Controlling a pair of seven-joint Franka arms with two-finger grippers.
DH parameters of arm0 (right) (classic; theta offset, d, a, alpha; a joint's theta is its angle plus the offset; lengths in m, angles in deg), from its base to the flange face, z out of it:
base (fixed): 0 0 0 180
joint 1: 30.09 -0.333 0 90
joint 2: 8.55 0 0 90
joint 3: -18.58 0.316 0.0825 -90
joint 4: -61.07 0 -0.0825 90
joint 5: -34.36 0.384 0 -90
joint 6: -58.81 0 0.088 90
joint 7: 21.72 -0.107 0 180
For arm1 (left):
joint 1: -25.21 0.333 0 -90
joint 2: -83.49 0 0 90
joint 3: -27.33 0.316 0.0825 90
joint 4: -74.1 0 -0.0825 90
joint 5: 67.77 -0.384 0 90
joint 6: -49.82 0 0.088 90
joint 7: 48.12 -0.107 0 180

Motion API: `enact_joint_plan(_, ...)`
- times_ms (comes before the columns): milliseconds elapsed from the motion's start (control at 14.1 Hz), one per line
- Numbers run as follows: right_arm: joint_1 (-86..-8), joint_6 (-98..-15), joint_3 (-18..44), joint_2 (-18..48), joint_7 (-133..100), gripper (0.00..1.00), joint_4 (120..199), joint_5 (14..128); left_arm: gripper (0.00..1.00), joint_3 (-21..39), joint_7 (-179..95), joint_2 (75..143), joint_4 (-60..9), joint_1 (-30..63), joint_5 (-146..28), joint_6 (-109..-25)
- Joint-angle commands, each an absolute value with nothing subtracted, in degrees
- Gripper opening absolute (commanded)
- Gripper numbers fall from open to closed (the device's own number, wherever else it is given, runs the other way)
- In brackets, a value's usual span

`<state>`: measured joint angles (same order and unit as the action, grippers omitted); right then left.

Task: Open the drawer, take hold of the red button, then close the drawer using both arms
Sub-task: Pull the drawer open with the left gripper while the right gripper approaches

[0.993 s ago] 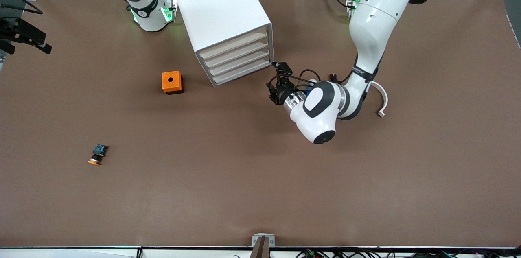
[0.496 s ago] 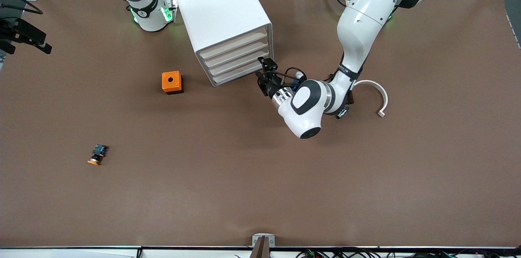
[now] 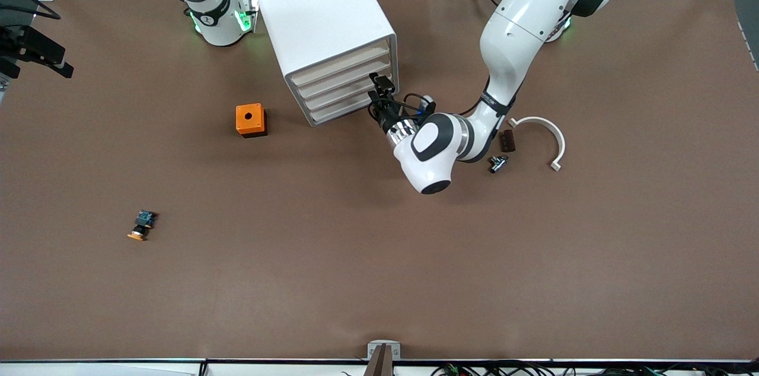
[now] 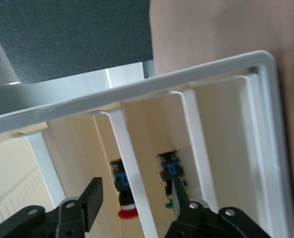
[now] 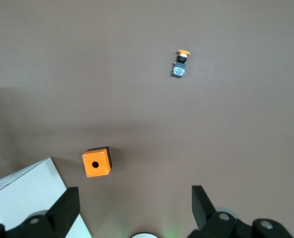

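Observation:
The white drawer cabinet [image 3: 320, 14] stands near the robots' bases, its four drawers shut. My left gripper [image 3: 376, 97] is open right at the lower drawer fronts, at the corner toward the left arm's end. In the left wrist view the open gripper [image 4: 135, 198] faces the cabinet front [image 4: 186, 79]. The red-capped button [image 4: 123, 191] shows inside one drawer between the fingers. A green-capped button [image 4: 170, 173] lies in the drawer beside it. My right gripper [image 5: 134, 203] is open and empty, high over the table near the cabinet [image 5: 23, 193]; the front view shows it at the far left edge.
An orange box with a hole [image 3: 250, 120] sits beside the cabinet toward the right arm's end. An orange-capped button [image 3: 141, 226] lies nearer the front camera. A white curved piece [image 3: 545, 136], a brown block [image 3: 507, 140] and a small metal part [image 3: 497, 163] lie by the left arm.
My left arm has swung toward the cabinet, bringing its open gripper from beside the cabinet's corner up to the drawer fronts. The small parts beside the white curved piece are now uncovered.

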<state>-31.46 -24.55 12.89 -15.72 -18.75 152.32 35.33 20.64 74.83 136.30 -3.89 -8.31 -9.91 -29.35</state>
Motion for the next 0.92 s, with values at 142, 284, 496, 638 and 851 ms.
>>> enact_joint_plan(142,-31.1,-24.1,13.2,-12.1,-18.0,1.0,150.8,34.9,0.63,20.0,76.1,136.3,-5.4,-9.9,-9.0,-27.3)
enact_joint_plan(284,-31.0,-24.7,13.2,-9.4,-17.9,1.0,150.5,35.0,0.53,19.9,76.0,136.4,-5.4,-10.4,-8.9,-27.3)
enact_joint_plan(496,-30.7,-25.5,13.2,-2.6,-17.9,1.0,150.3,34.8,0.38,20.0,76.1,137.1,-5.3,-12.0,-9.6,-27.3)
enact_joint_plan(638,-30.0,-25.9,13.0,-1.2,-15.0,1.0,150.3,34.9,0.28,20.0,76.1,137.3,-5.2,-12.1,-9.6,-27.3)
enact_joint_plan(851,-30.4,-28.1,13.0,-0.5,-13.6,0.99,150.2,35.0,0.18,20.0,77.1,137.5,-5.1,-11.9,-9.5,-27.2)
